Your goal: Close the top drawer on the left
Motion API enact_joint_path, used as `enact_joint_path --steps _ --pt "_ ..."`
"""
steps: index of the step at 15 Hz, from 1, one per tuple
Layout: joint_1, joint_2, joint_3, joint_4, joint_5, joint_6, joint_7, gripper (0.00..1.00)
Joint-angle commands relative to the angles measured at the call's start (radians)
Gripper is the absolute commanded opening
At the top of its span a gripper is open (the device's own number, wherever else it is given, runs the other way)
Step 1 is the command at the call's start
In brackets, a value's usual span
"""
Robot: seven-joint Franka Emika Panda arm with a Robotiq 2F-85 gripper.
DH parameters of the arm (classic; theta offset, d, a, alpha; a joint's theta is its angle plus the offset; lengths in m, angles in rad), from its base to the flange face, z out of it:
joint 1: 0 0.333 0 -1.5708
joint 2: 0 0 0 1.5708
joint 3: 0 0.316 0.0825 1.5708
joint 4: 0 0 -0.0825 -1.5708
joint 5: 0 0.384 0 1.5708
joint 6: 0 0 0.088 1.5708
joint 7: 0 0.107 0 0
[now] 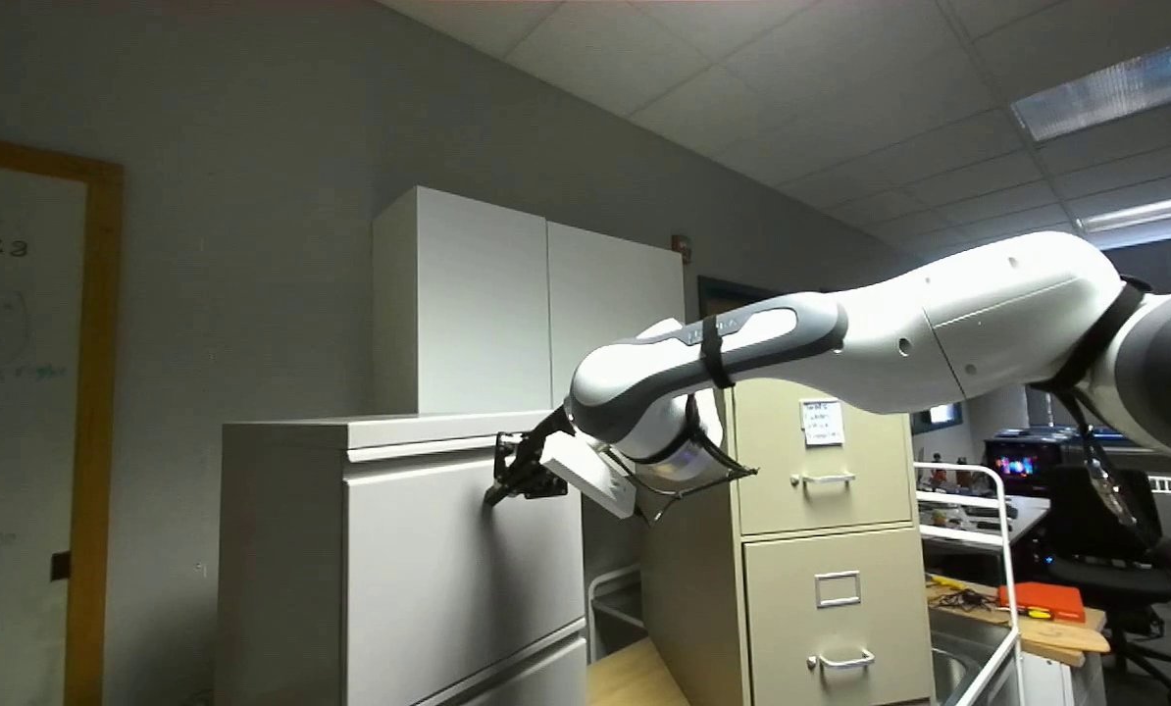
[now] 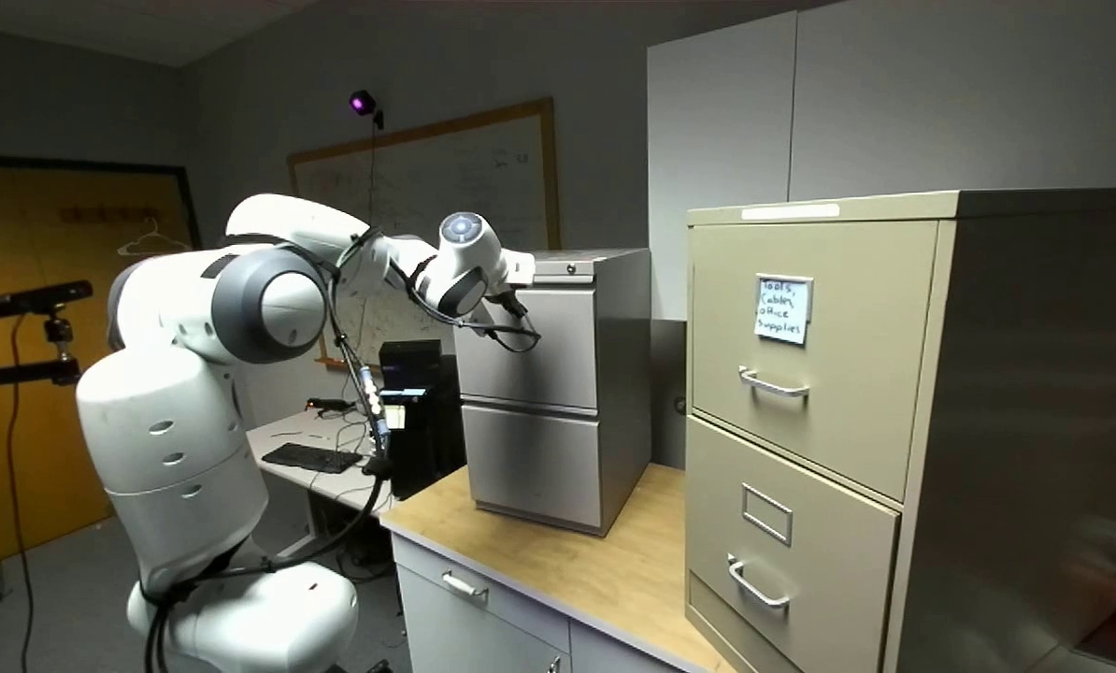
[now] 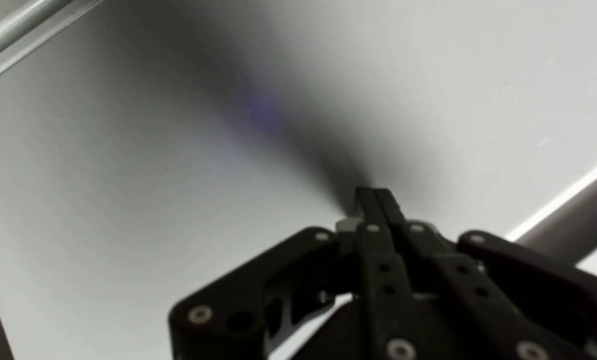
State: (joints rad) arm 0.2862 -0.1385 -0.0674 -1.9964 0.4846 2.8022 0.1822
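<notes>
We see the gripper (image 3: pixel 374 192), drawn together, empty, seemingly touching the top drawer (image 1: pixel 438 579). We judge the closing push nearly done: next, press it flush, then withdraw.

The end effector (image 1: pixel 489 498) slants down, tip against the pale top drawer (image 1: pixel 433 569).
</notes>
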Motion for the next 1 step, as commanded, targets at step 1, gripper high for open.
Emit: enact_joint_path --steps 1 --pt "0.003 0.049 -0.013 0.059 0.02 -0.025 -0.024 0.04"
